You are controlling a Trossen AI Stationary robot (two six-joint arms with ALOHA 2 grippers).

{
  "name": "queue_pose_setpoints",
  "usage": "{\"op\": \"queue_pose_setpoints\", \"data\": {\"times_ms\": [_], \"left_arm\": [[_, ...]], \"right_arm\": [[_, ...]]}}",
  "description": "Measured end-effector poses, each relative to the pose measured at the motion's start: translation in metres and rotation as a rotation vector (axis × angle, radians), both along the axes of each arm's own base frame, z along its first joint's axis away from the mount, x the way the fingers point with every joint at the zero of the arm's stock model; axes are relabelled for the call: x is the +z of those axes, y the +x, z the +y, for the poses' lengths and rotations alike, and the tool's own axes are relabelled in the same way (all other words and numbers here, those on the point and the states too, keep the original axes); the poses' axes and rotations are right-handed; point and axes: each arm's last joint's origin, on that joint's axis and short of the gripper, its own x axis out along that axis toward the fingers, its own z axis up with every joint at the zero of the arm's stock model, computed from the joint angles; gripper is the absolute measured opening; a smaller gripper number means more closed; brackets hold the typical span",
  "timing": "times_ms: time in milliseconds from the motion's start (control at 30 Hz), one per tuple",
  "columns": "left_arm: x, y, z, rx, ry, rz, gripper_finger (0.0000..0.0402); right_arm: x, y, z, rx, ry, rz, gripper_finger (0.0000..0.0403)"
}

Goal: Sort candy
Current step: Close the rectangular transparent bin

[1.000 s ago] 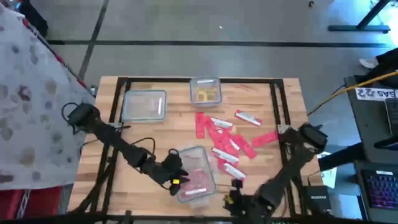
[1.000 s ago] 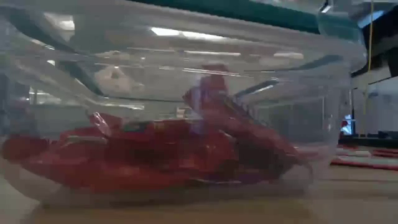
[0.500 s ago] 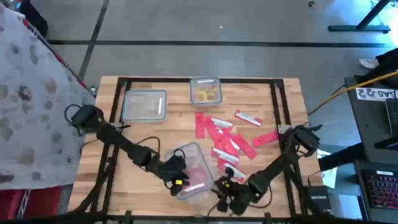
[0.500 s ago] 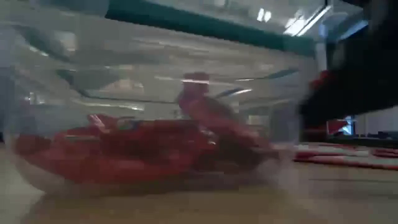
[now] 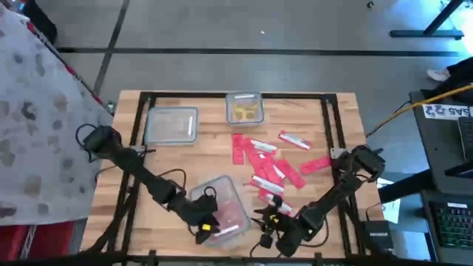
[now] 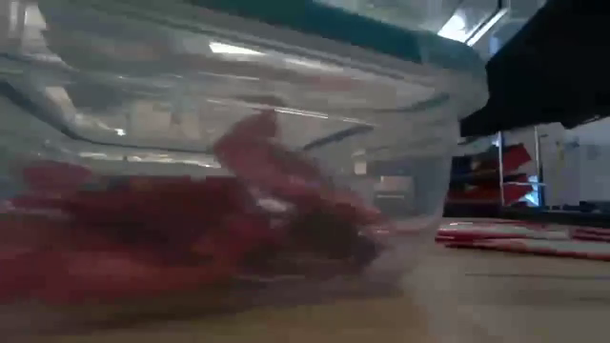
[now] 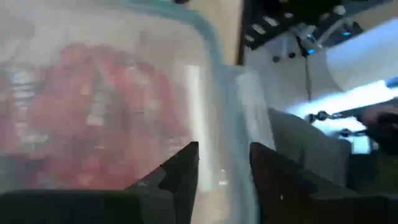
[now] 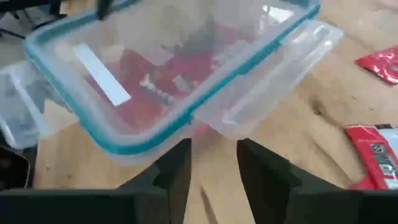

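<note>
The left pincer (image 7: pixel 222 171) is part open at the lidded tub's (image 5: pixel 222 203) rim; the right pincer (image 8: pixel 212 167) hovers open nearby.

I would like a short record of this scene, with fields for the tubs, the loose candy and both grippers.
near tub: clear tub with a teal-edged lid on, red candy inside
far left tub: tub, contents cannot be told
far middle tub: tub with yellow pieces
loose candy: red packets scattered on the table, right of centre
left gripper: left gripper at the near tub's rim, fingers either side of the edge
right gripper: right gripper just in front of the near tub's lid flap, fingers apart, holding nothing
</note>
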Motion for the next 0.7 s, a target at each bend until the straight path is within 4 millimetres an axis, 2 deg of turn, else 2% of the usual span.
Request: {"op": "queue_pose_setpoints", "data": {"times_ms": [100,433,600,700], "left_arm": [[-0.005,-0.003,0.001,0.023,0.01,0.047,0.0129],[-0.009,-0.021,-0.014,-0.007,0.012,0.136,0.0129],[-0.01,-0.018,-0.007,0.051,0.083,0.113,0.0129],[-0.011,-0.012,0.002,0.077,0.122,0.101,0.0129]], "right_arm": [[0.0,0.0,0.0,0.0,0.002,-0.003,0.0117],[0.0,0.0,0.0,0.003,0.003,0.0,0.0117],[0.004,0.0,0.0,0.016,-0.025,-0.006,0.0117],[0.017,0.006,0.007,0.058,-0.04,-0.022,0.0117]]}}
